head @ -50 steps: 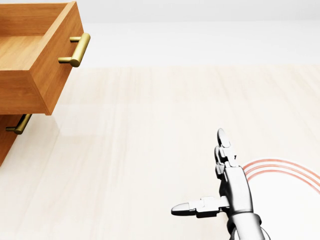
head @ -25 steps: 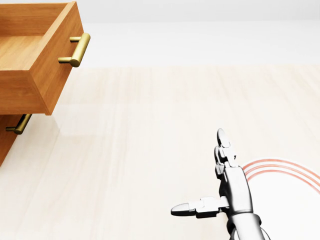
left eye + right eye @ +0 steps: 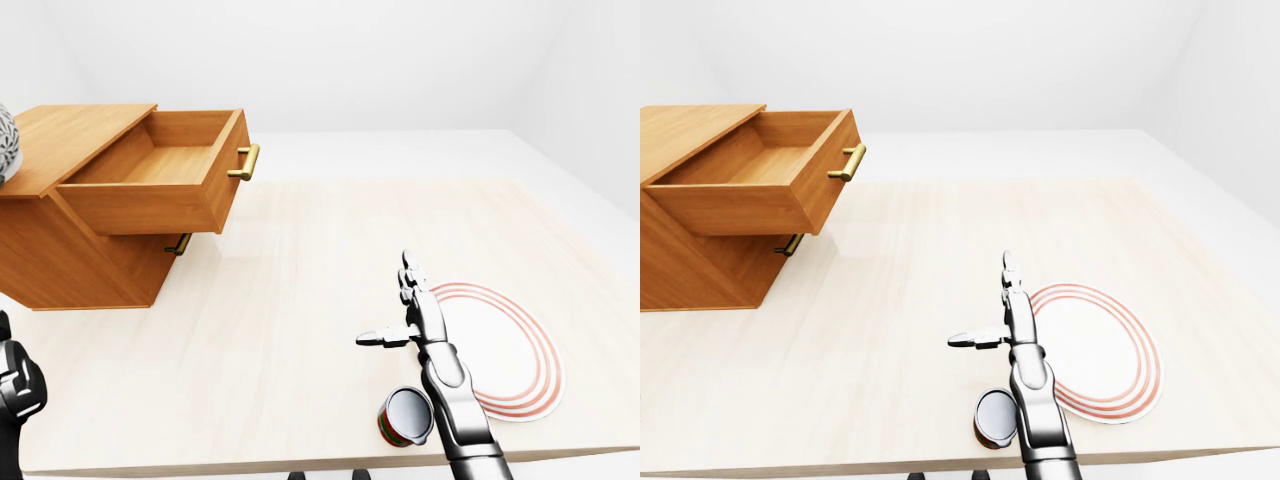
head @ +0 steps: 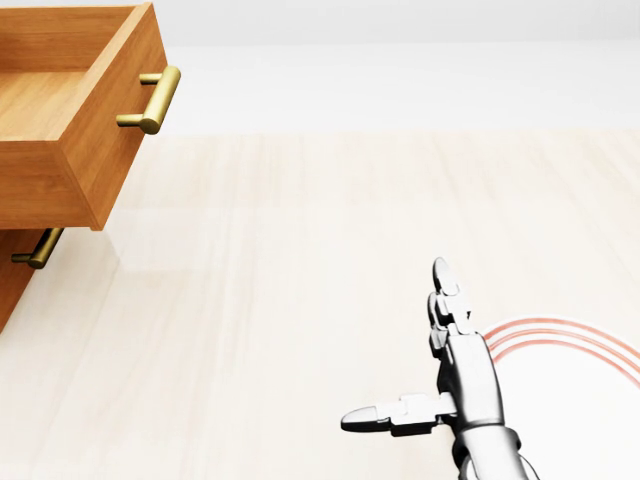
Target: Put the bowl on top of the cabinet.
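Observation:
The wooden cabinet (image 3: pixel 60 250) stands at the left of the left-eye view, its upper drawer (image 3: pixel 160 180) pulled out and empty. A grey patterned round thing (image 3: pixel 5 145), probably the bowl, rests on the cabinet top and is cut off by the view's left edge. My right hand (image 3: pixel 385 300) hovers over the table to the lower right of the drawer, open, with fingers straight, thumb out to the left, and nothing in it. Only a dark part of my left hand (image 3: pixel 18 385) shows at the bottom left corner, and its fingers are unclear.
A white plate with red rings (image 3: pixel 505 350) lies just right of my right hand. A can (image 3: pixel 405 417) stands upright by my right forearm near the table's bottom edge. A lower drawer's brass handle (image 4: pixel 38 250) sits under the open drawer.

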Motion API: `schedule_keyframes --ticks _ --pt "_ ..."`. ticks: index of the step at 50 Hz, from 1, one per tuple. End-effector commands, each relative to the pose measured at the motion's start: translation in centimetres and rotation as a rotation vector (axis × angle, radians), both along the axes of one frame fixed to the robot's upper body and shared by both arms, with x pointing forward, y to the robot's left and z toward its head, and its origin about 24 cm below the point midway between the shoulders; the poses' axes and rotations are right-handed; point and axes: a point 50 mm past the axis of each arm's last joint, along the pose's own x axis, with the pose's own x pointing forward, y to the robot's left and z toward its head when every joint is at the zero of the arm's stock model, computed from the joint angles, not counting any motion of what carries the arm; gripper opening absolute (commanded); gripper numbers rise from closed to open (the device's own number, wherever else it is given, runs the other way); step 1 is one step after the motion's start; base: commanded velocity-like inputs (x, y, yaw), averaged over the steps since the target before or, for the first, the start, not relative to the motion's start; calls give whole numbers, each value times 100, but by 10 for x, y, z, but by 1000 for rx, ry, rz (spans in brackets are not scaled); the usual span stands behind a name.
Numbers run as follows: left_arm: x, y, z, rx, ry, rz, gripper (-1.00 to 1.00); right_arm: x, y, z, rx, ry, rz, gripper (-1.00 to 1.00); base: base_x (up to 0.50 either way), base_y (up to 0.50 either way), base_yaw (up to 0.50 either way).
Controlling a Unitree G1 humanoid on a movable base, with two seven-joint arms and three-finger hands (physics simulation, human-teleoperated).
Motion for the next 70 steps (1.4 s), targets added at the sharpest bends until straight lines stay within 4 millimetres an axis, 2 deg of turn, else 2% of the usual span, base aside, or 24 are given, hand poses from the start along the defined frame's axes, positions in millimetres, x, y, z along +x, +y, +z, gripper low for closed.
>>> schedule_keyframes --ticks 1,14,32,33,39,70 --pt "4 4 -40 -80 122 15 -91 1 1 -1 -2 2 2 100 0 0 0" --pt "8 0 -42 -89 125 4 -91 0 1 0 -2 3 2 100 0 0 0" --pt "29 -24 -52 -64 186 -62 -91 -1 0 1 -4 1 -5 100 0 0 0" --pt "35 -31 -57 -70 199 -82 -90 0 -1 -1 -5 3 -7 100 0 0 0" --pt "41 -41 -66 -64 233 -107 -90 2 -1 -2 -5 7 -9 100 0 0 0" --pt "51 -59 -97 -100 310 -157 -90 3 0 -7 -11 17 -11 100 0 0 0"
